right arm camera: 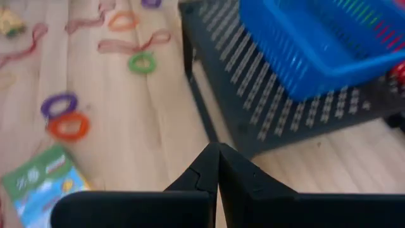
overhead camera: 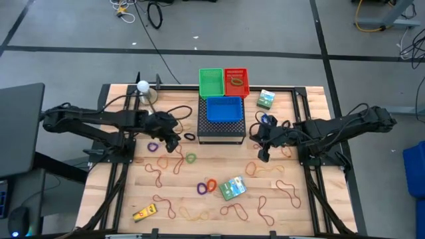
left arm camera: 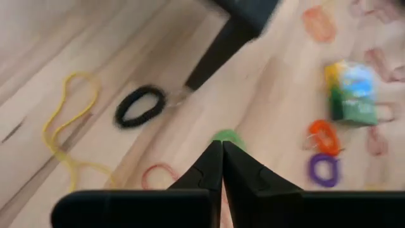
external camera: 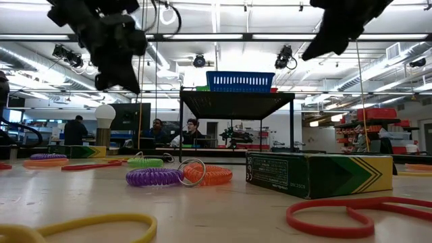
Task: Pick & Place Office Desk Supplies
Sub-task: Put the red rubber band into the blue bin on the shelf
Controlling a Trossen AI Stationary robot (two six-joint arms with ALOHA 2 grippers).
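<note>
Both my grippers are shut, hold nothing and hang above the table. My left gripper (overhead camera: 174, 141) (left arm camera: 221, 152) (external camera: 120, 75) is left of the black mesh box (overhead camera: 221, 129), above a green ring (left arm camera: 226, 135) and near a black ring (left arm camera: 140, 106). My right gripper (overhead camera: 262, 155) (right arm camera: 218, 153) (external camera: 324, 42) hangs off the mesh box's near right corner (right arm camera: 253, 136). A purple ring (overhead camera: 202, 189), an orange ring (overhead camera: 212, 184) and a green printed box (overhead camera: 232, 188) lie flat toward the near edge. Another green box (overhead camera: 266, 99) lies at the far right. A yellow item (overhead camera: 144, 213) lies near left. Red-brown rubber bands (overhead camera: 290, 188) lie scattered.
A blue basket (overhead camera: 224, 108) sits on the mesh box; green (overhead camera: 211, 82) and red (overhead camera: 236, 82) baskets stand behind it. A white-bulbed lamp (overhead camera: 143, 86) stands far left. Another purple ring (overhead camera: 153, 146) and a blue ring (overhead camera: 267, 120) lie near the arms. People sit in the room beyond.
</note>
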